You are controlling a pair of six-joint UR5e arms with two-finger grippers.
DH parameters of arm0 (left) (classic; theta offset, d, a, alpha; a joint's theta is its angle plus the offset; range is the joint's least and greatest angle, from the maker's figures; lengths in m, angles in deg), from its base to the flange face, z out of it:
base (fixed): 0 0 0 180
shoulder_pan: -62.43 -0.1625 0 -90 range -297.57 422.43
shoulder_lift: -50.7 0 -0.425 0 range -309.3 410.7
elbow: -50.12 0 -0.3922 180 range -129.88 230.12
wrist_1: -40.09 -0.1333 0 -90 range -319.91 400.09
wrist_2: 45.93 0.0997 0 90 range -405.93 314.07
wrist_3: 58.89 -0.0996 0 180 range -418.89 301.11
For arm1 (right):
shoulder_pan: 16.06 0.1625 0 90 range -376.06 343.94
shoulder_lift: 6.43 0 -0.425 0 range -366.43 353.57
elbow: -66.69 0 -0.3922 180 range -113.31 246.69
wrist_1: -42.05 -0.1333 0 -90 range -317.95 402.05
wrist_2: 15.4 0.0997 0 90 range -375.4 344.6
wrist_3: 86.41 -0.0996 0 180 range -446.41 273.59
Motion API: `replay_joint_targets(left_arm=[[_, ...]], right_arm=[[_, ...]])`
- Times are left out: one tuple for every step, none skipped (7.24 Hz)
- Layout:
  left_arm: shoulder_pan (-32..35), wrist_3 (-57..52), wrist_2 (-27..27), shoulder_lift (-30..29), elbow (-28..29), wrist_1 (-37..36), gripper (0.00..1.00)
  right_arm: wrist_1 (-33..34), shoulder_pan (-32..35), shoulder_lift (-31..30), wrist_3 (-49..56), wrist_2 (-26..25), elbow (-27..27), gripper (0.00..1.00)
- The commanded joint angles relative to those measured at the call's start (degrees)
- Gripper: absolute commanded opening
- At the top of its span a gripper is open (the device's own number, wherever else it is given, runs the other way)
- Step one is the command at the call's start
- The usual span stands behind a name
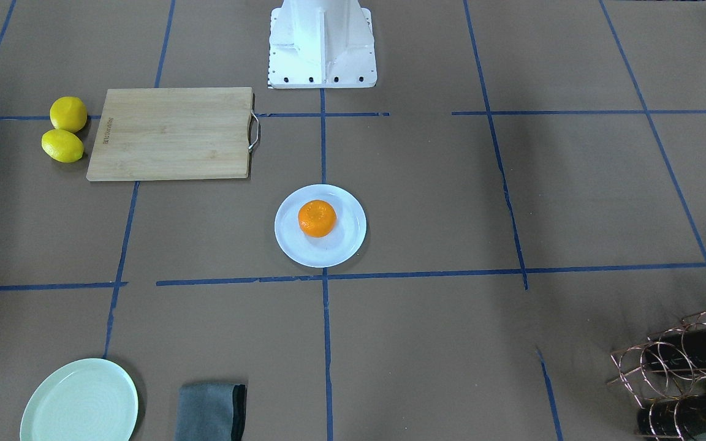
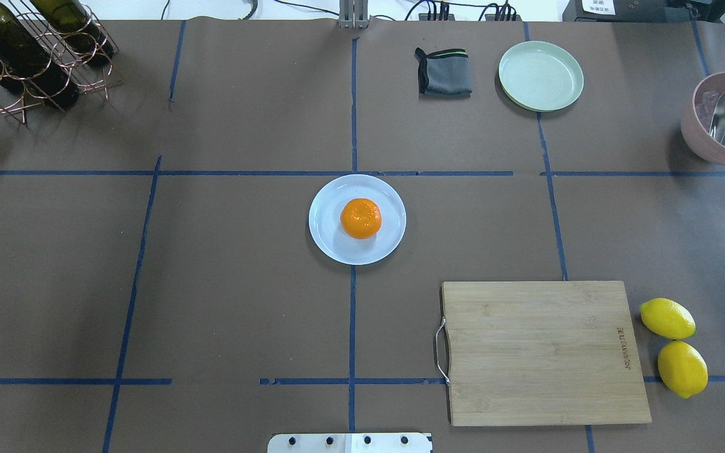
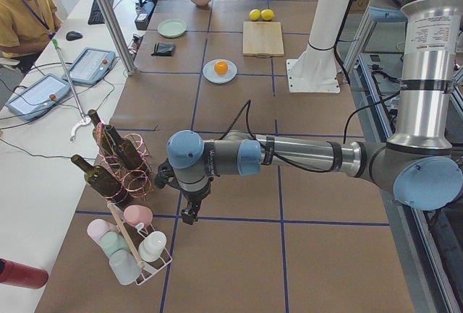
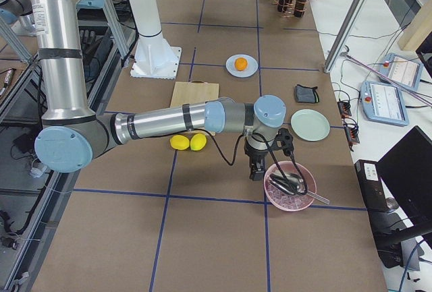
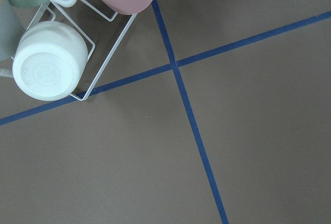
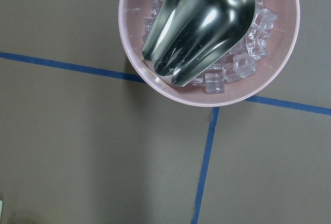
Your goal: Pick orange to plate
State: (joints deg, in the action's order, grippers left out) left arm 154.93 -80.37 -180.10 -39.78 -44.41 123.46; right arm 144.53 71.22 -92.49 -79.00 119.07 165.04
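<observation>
The orange [image 2: 360,218] rests in the middle of the white plate [image 2: 331,244] at the table's centre, also seen as the orange [image 1: 317,218] on the plate [image 1: 343,242]. No gripper is near it. My left gripper [image 3: 189,214] hangs high over the table's left end beside a cup rack, far from the plate [image 3: 210,75]. My right gripper [image 4: 256,170] hangs at the right end next to a pink bowl. Both show only in the side views, so I cannot tell whether they are open or shut.
Two lemons [image 2: 674,340] lie beside a wooden cutting board [image 2: 542,352]. A mint-green plate [image 2: 540,76] and a folded grey cloth [image 2: 444,72] lie at the far edge. A bottle rack [image 2: 29,50] stands far left. A pink bowl [image 6: 209,38] holds ice and a scoop. A cup rack [image 5: 67,38] stands at the left end.
</observation>
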Motion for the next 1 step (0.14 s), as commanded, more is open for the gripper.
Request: replay_joint_targets(left_arm=[[-0.03, -0.22, 0.57, -0.40, 0.65, -0.31, 1.00]], right_arm=[[0.00, 0.00, -0.07, -0.03, 0.09, 0.00, 1.00]])
